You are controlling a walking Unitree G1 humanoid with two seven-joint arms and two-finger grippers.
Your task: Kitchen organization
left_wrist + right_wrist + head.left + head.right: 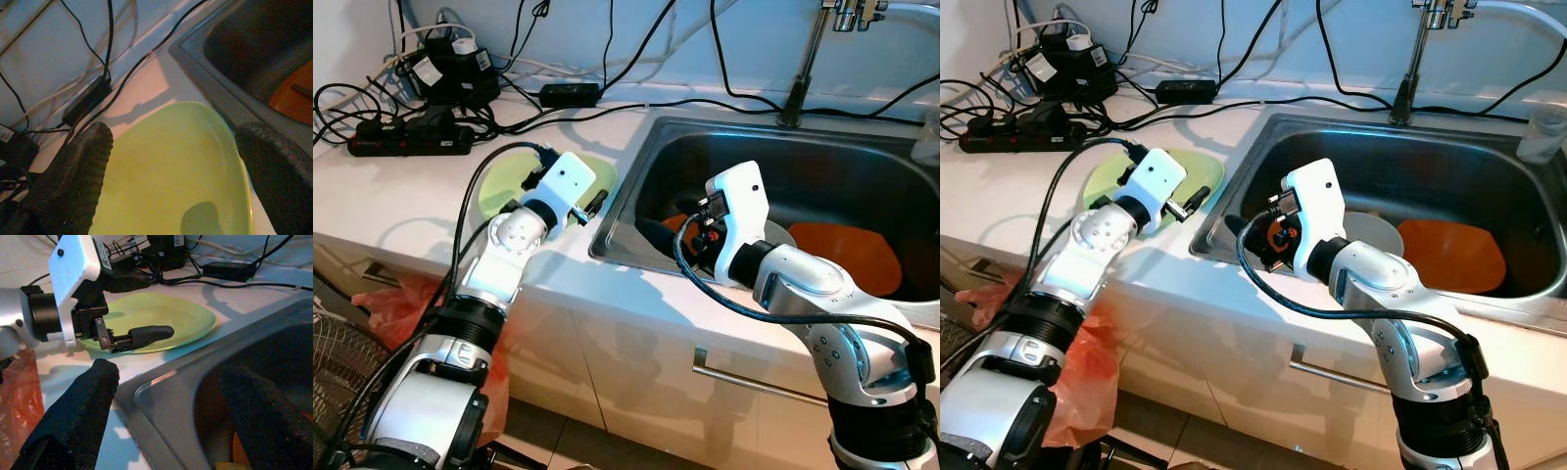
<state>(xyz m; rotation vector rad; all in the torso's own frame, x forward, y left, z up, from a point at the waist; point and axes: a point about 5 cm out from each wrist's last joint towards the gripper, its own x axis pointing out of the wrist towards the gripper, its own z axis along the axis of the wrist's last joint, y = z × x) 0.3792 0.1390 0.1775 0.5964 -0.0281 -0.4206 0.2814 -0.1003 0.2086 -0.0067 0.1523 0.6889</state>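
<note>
A light green plate (499,193) lies on the white counter just left of the sink (636,162). My left gripper (173,137) hovers low over the plate's sink-side part, open, with a finger (78,176) on either side and nothing held. My right gripper (171,374) is open above the sink's left edge, pointing towards the green plate (166,316). In the basin an orange plate (847,257) lies flat. A white dish (1376,233) sits behind my right wrist, and another orange piece (680,223) is partly hidden by it.
A black power strip (411,143), adapters (570,94) and tangled cables cover the back of the counter. The faucet (803,69) rises behind the sink. A clear cup (1542,132) stands at the far right. An orange plastic bag (396,299) hangs below the counter edge.
</note>
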